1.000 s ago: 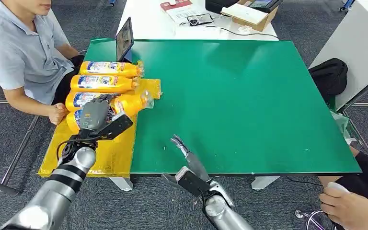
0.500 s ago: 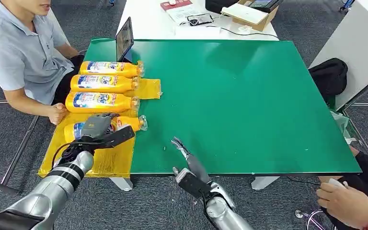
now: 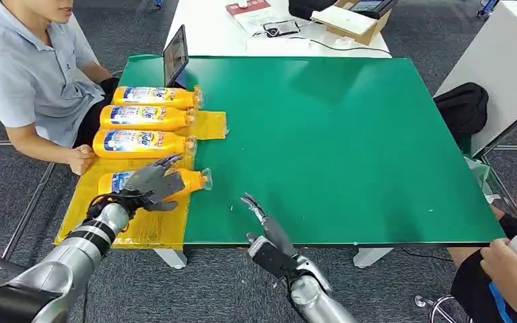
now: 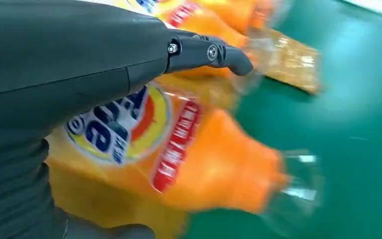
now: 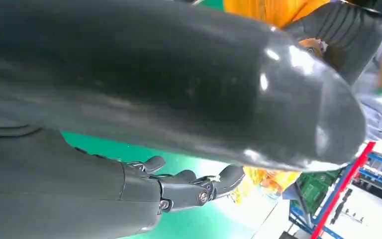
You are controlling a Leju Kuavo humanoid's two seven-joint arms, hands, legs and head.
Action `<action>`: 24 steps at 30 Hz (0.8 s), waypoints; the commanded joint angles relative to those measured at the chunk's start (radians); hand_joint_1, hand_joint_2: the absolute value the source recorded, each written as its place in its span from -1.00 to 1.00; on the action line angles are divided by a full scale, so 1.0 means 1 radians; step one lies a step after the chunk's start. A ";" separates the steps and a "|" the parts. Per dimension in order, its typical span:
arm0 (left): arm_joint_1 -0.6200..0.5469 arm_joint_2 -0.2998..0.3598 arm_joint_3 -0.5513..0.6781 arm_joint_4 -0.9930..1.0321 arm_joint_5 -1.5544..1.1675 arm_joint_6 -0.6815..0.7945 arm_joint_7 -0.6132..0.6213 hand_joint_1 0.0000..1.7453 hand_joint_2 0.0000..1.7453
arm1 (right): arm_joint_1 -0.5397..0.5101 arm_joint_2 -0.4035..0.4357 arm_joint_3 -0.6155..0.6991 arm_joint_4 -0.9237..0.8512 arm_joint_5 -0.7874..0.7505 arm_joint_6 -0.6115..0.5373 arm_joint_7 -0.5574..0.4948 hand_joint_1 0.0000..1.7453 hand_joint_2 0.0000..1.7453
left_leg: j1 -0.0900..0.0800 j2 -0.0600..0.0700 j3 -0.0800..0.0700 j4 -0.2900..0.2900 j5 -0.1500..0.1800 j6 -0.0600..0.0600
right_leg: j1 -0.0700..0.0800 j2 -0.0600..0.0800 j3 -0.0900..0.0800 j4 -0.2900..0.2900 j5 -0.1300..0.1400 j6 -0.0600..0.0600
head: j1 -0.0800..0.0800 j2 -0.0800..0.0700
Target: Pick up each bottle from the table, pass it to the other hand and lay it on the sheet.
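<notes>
The right hand (image 3: 264,225) sits at the near edge of the green table (image 3: 350,141), at about 6 o'clock in the head view. Its fingers (image 5: 199,186) are extended and slightly apart, and they hold nothing.

At about 8 o'clock, the left hand (image 3: 149,185) lies over the nearest bottle (image 3: 187,180). Its fingers (image 4: 214,52) are spread above the bottle's body. The wrist view shows them stretched past the label rather than wrapped round it, so the hand holds nothing. Whether the palm touches the bottle cannot be determined.

The nearest bottle lies on its side on the yellow sheet (image 3: 155,225), which covers the table's left edge. Its clear cap (image 3: 206,178) points to 3 o'clock and reaches onto the green surface. The bottle is orange with a blue and red label; its fill level cannot be read.

Three more bottles lie on their sides in a row, caps also toward 3 o'clock: the second bottle (image 3: 141,143), the third bottle (image 3: 147,117) and the far bottle (image 3: 155,97).

A person in a grey shirt (image 3: 23,74) sits at 10 o'clock, just beside the sheet.
</notes>
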 commanded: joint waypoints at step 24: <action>0.525 -0.253 0.136 -0.923 0.879 0.170 -0.037 -1.00 1.00 | 0.233 -0.002 -0.005 -0.518 -0.161 -0.473 -0.008 -1.00 1.00 | 0.000 0.001 0.005 0.001 -0.006 -0.001 | 0.000 0.001 0.004 0.001 -0.005 -0.002 | 0.000 0.000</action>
